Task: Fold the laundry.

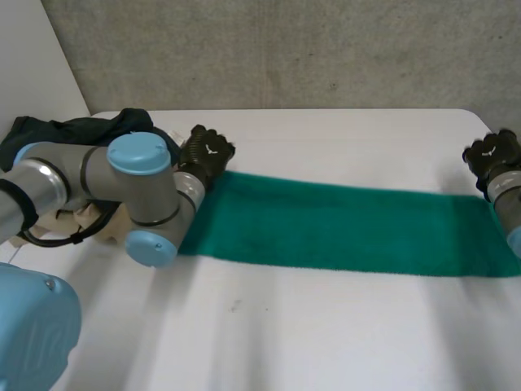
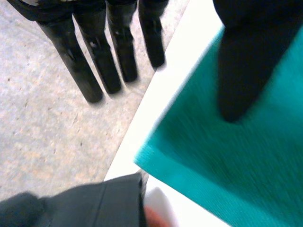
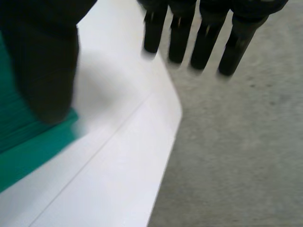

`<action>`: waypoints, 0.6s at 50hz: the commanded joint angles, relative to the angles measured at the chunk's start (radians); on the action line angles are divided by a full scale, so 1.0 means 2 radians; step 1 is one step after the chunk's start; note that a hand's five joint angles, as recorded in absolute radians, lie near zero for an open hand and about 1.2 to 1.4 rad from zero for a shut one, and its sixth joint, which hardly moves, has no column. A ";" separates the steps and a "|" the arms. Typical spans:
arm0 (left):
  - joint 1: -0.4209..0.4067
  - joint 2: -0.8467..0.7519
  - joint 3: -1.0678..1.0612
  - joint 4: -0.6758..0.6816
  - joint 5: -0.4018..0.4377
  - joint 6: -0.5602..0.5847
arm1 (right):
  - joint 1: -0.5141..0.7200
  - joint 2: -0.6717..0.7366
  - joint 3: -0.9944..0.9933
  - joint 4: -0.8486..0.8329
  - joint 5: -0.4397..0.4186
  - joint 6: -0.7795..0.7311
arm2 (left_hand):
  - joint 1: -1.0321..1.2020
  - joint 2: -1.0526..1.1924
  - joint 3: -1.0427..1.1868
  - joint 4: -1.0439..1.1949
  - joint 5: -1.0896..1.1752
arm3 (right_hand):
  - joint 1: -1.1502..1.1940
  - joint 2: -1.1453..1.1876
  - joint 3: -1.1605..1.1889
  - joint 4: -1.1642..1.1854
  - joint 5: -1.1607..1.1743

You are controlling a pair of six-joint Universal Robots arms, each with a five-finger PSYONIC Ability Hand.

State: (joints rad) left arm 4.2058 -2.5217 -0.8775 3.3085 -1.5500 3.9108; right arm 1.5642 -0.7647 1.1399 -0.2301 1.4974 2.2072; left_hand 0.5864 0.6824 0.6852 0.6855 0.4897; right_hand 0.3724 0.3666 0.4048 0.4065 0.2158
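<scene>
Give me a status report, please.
Both hands open: left hand at far-left corner of green cloth, right hand at far-right. Cloth flat. Dark clothes heaped beside left arm.

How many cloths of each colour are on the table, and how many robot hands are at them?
Green cloth: 1
Dark cloth: 1
Beige cloth: 1
Black hands: 2, the left hand and the right hand
Total: 5

White table (image 1: 326, 334), rough grey concrete wall (image 1: 285, 49) behind, speckled grey floor (image 3: 246, 151) beyond its edge
</scene>
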 commanded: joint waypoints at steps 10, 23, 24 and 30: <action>-0.024 0.130 -0.119 0.001 0.006 -0.099 | -0.019 -0.155 0.118 0.140 -0.060 0.101 | -0.206 -0.254 -0.255 -0.255 -0.245 | -0.099 -0.096 -0.115 -0.116 -0.108; -0.017 0.189 -0.218 0.002 0.045 -0.154 | -0.140 -0.181 0.282 0.088 -0.158 0.101 | -0.206 -0.254 -0.255 -0.255 -0.245 | 0.129 0.132 0.113 0.112 0.120; -0.017 0.188 -0.219 0.002 0.046 -0.154 | -0.142 -0.181 0.287 0.077 -0.160 0.101 | -0.206 -0.254 -0.255 -0.255 -0.245 | 0.131 0.134 0.115 0.114 0.122; -0.015 0.184 -0.213 0.003 0.045 -0.155 | -0.147 -0.152 0.294 0.022 -0.164 0.101 | -0.206 -0.254 -0.255 -0.255 -0.245 | 0.154 0.157 0.138 0.137 0.145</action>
State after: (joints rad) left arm 4.1738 -2.1420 -1.3173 3.3143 -1.4595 3.5982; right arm 1.2741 -1.1232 1.7177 -0.0824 1.1730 2.4127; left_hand 0.1926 0.2100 0.2112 0.2031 0.0498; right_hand 0.5428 0.5431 0.5498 0.5458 0.3782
